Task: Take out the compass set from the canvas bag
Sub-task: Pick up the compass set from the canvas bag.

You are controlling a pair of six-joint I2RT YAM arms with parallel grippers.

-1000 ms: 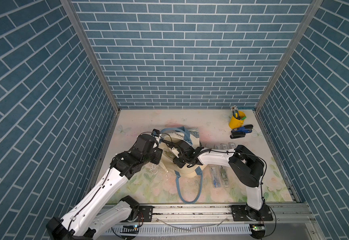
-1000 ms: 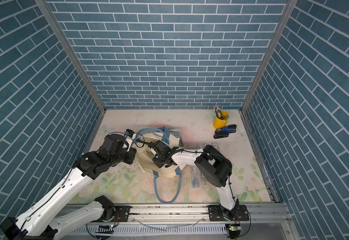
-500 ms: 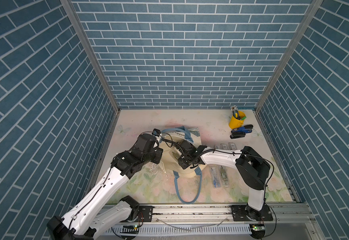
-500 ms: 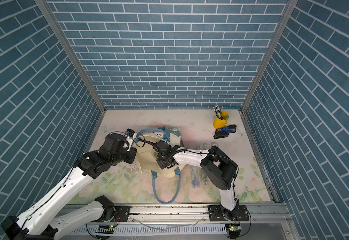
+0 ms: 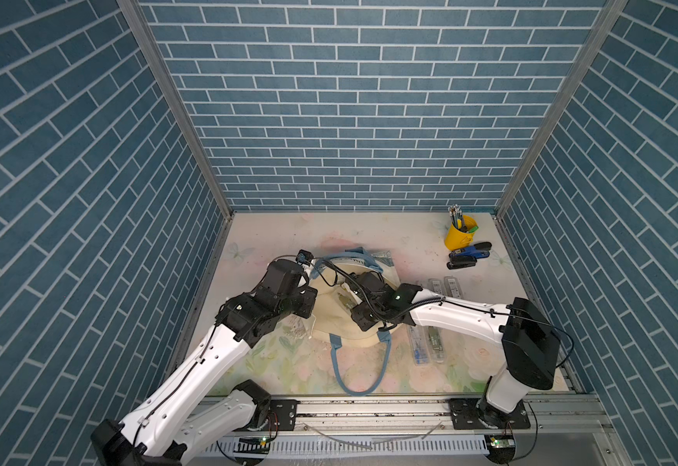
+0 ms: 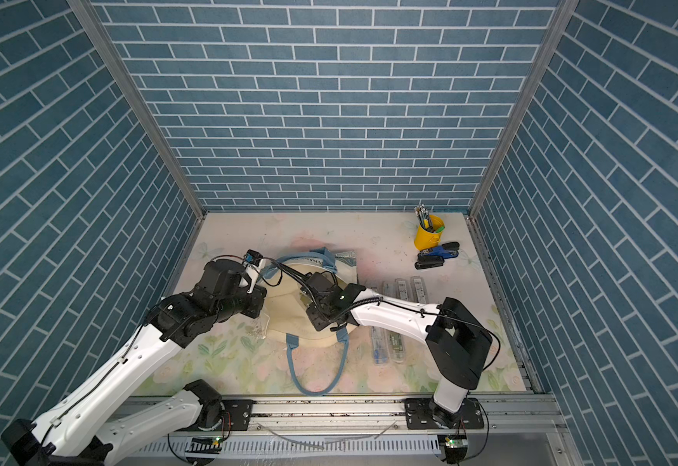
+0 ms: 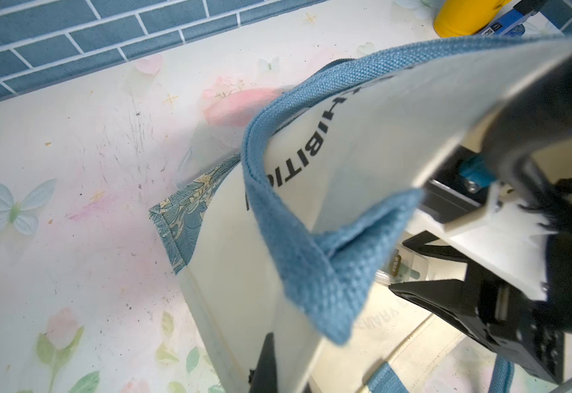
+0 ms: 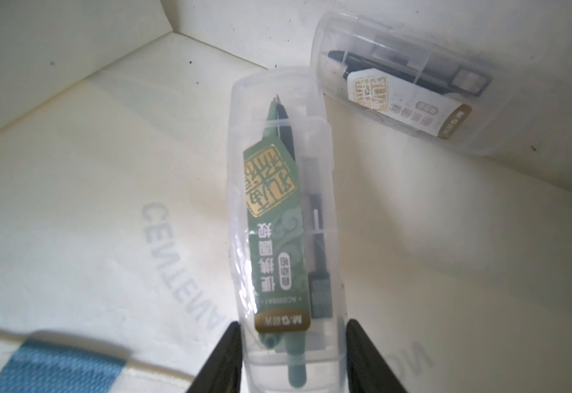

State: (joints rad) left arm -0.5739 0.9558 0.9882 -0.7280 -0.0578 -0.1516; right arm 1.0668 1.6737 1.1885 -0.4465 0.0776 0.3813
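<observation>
Over the last second the right arm's elbow has swung away from the canvas bag (image 5: 341, 329), and the right tool (image 8: 291, 343) has drawn back slightly inside it. The left arm has not shifted. The left tool (image 7: 271, 364) is clamped on the bag's upper wall by the blue strap (image 7: 311, 272), lifting it so the mouth gapes. Inside the bag, the right tool's jaws are partway closed on the compass set (image 8: 284, 238) and appear to grip it. A second case (image 8: 407, 92) lies deeper in.
</observation>
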